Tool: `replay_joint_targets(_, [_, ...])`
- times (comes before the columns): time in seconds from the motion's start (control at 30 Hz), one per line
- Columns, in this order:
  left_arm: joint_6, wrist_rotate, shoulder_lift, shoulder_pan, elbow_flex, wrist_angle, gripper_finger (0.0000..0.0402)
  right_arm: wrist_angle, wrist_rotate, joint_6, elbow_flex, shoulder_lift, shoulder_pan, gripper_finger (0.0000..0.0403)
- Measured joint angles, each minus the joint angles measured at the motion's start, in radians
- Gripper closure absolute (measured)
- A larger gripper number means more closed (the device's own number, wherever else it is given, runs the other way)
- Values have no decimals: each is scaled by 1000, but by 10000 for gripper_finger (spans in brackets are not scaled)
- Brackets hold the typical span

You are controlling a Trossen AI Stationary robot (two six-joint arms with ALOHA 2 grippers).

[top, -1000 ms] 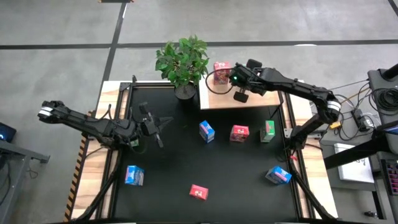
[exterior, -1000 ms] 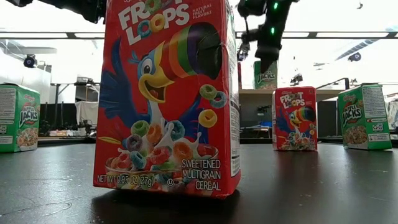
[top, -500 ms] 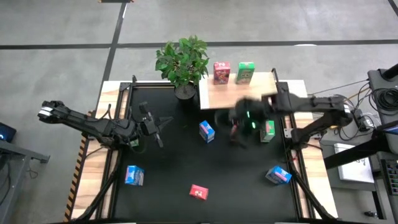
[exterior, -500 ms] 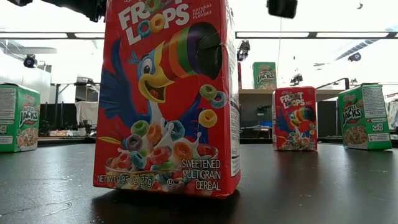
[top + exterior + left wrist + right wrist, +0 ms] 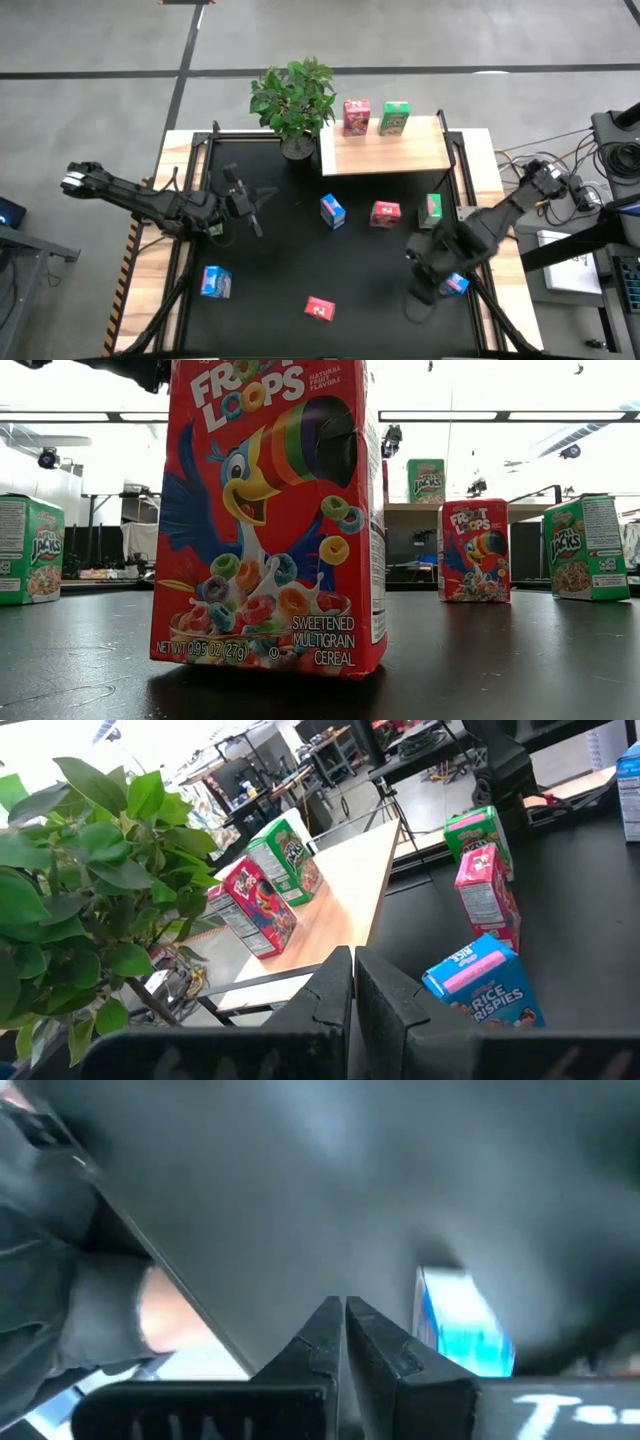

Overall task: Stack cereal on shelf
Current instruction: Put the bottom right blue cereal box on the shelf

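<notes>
Right gripper (image 5: pixel 428 283), fingers pressed together and empty, hovers lower right over the black bench (image 5: pixel 280 270) beside a blue cardboard cereal box (image 5: pixel 452 283); left gripper (image 5: pixel 257 208) likewise closed, centre-left.

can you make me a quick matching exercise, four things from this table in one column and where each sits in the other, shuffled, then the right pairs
Things:
1. green box on the shelf
2. potted plant
3. right claw
4. left claw

Places:
A. shut, beside the blue box at the table's near right
B. at the shelf's left end
C. shut, over the table's left part
D. standing next to a red box

Pairs: 1-D, 2-B, 3-A, 4-C
</notes>
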Motion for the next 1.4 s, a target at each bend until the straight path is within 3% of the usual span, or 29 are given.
replay_joint_targets(0.1, [0,0,1,0,7,0,402,-42,-4,136,-24,-14,72,393])
replay_joint_targets(0.27, [-3,0,1,0,11,0,402,-101,0,224,-35,-25,136,362])
replay_joint_targets(0.5, [-3,0,2,0,12,2,402,-188,-1,255,-78,-17,156,259])
replay_joint_targets(0.7, [-3,0,2,0,12,-2,402,-137,-9,276,-118,-17,157,167])
replay_joint_targets(0.9, [-3,0,2,0,12,-8,402,-107,-20,265,-168,2,176,108])
replay_joint_targets(1.17, [-3,0,2,0,12,-8,402,-74,-48,218,-226,25,178,103])
replay_joint_targets(1.4, [-3,0,2,0,12,-7,402,-49,-48,197,-260,32,178,158])
